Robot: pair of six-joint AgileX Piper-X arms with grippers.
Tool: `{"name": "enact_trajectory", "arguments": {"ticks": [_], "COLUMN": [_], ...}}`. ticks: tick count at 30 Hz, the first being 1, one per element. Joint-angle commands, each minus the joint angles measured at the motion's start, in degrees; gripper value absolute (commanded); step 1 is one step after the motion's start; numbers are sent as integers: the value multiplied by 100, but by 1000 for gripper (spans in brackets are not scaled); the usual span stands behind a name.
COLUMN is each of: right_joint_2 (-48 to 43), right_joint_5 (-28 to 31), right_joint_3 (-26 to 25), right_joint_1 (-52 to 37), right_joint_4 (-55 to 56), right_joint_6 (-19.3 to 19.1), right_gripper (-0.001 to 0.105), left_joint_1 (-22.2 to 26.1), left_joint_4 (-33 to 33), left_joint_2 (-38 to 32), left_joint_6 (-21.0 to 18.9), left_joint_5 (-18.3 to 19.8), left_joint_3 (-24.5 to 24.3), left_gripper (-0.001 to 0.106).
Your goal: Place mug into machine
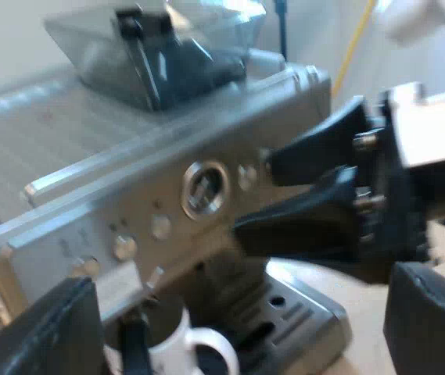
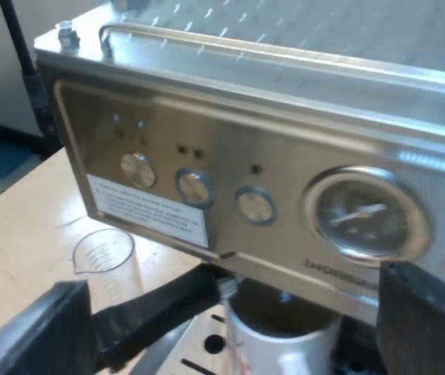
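Observation:
A white mug [image 1: 177, 349] stands on the drip tray [image 1: 308, 312] under the espresso machine's front [image 1: 199, 191], its handle turned outward. My left gripper [image 1: 234, 340] is open, its fingers [image 1: 38, 336] wide apart and held back from the mug. The right gripper [image 1: 304, 195] hovers close to the machine's panel, above the tray. In the right wrist view the mug [image 2: 281, 348] sits below the panel [image 2: 245, 180], and my right gripper [image 2: 230, 332] is open above it with nothing held. The holder's dark handle [image 2: 159, 308] juts out beside the mug.
A smoky bean hopper [image 1: 152, 55] rises from the machine's top. A clear measuring glass [image 2: 106, 262] stands on the wooden table [image 2: 19, 250] next to the machine. A round gauge [image 2: 363, 215] and several knobs line the panel.

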Motion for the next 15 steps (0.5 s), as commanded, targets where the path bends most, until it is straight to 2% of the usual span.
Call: {"name": "enact_trajectory", "arguments": {"ticks": [1,8,15], "right_joint_2": [-427,-1351,-2065], "right_joint_5": [-36,-36,-348], "right_joint_3": [-68,-68,-68], "right_joint_1": [-268,-1241,-2475], "right_joint_4": [305,1123,2092], "right_joint_6": [-5,-103,-192], "right_gripper": [99,99,99], "left_joint_1": [259,1301,1895], "left_joint_4": [-27,-27,-9], "left_joint_2": [87,314,397], "left_joint_6": [-113,-113,-127], "left_joint_5": [-16,235,235], "left_joint_3": [-132,-397,-513], "left_gripper": [85,85,85]}}
